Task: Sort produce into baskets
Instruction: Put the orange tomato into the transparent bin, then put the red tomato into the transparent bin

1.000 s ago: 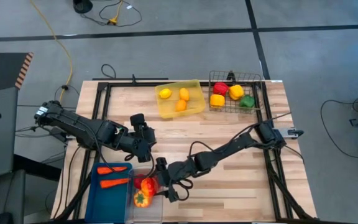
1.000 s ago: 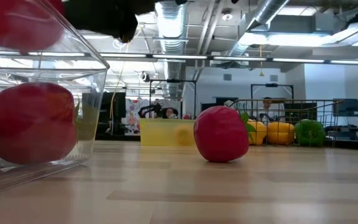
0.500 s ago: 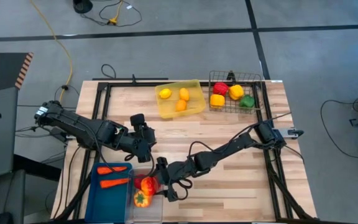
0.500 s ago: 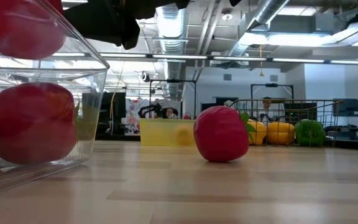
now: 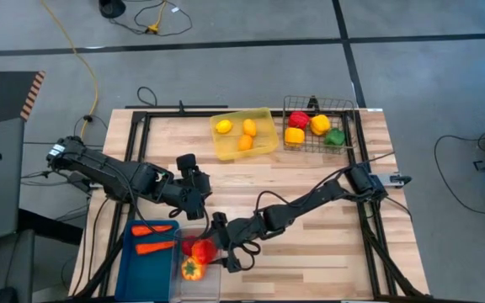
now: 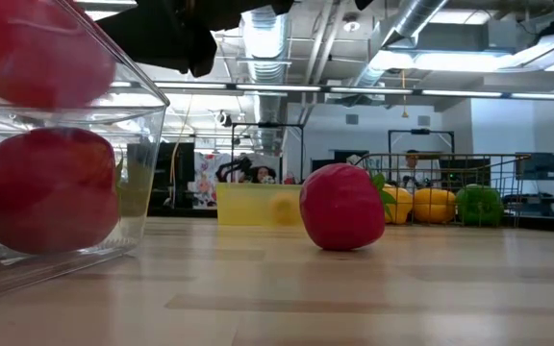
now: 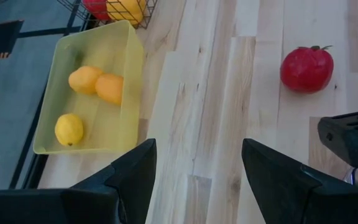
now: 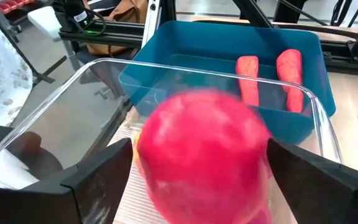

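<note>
A: Pepper (image 8: 204,155): between the spread fingers of the right gripper (image 5: 217,250), over the clear bin (image 5: 199,282) at table's 7 o'clock.

B: Grip?

A: Fingers wide, pepper seemingly loose. Left gripper (image 7: 197,171): half-open, empty, at 9 o'clock.

B: Risk?

A: It may bounce off the produce beneath and clear the rim.

B: Labels?

A: None readable.

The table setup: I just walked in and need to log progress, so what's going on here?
The right claw is open over the clear bin, with a red pepper blurred between its fingers, apparently dropping in. The left claw hovers mid-table holding nothing. Lemons are in the yellow tray, peppers in the wire basket, carrots in the blue bin. One red tomato remains on the table.
</note>
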`<state>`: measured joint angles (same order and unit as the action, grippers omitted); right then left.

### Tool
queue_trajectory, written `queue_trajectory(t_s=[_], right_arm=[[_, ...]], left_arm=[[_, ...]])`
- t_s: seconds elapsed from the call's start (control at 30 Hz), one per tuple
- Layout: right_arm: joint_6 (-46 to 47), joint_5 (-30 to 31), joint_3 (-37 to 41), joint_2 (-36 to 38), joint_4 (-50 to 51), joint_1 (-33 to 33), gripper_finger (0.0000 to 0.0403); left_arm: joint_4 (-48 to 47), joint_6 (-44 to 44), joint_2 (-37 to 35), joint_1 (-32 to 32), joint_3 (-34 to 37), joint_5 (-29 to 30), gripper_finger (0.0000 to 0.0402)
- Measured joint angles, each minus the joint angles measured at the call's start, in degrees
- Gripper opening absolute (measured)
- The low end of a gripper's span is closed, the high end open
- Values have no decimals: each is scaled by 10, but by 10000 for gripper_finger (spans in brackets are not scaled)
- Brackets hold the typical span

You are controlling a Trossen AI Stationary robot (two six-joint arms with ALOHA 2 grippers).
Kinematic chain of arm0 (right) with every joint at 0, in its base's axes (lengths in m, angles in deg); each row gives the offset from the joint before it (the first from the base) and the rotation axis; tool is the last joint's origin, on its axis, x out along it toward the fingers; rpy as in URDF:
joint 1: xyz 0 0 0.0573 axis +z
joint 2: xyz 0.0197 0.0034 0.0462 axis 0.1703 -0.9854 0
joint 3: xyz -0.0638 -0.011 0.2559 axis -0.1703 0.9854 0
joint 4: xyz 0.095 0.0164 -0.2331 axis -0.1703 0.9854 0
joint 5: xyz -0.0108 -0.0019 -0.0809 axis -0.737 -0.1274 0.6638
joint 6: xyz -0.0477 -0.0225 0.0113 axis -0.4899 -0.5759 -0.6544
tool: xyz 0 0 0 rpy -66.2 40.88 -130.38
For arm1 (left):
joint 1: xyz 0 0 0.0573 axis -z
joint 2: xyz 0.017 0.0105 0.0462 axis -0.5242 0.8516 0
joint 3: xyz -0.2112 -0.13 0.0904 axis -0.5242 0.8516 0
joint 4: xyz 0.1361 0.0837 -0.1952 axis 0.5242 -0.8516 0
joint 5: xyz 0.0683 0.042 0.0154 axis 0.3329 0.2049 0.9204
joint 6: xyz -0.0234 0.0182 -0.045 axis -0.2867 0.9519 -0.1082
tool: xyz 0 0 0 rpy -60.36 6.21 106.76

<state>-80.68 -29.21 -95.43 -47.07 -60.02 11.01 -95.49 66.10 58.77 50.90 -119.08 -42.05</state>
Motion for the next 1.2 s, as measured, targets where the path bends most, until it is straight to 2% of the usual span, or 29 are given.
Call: queue_trajectory(t_s=[0.3, 0.47, 0.73, 1.03, 1.2], right_arm=[[-30, 2, 0, 58, 69, 1, 396], [-44, 3, 0, 123, 180, 5, 397], [-64, 7, 0, 270, 359, -3, 397], [-65, 121, 0, 425, 541, -22, 398], [-65, 129, 42, 507, 575, -21, 397]], left_arm=[[0, 0, 0, 0, 0, 0, 224], [4, 0, 0, 0, 0, 0, 224], [91, -10, 0, 0, 0, -34, 224], [219, -40, 1, 0, 0, -46, 224], [243, -42, 1, 0, 0, -47, 224]])
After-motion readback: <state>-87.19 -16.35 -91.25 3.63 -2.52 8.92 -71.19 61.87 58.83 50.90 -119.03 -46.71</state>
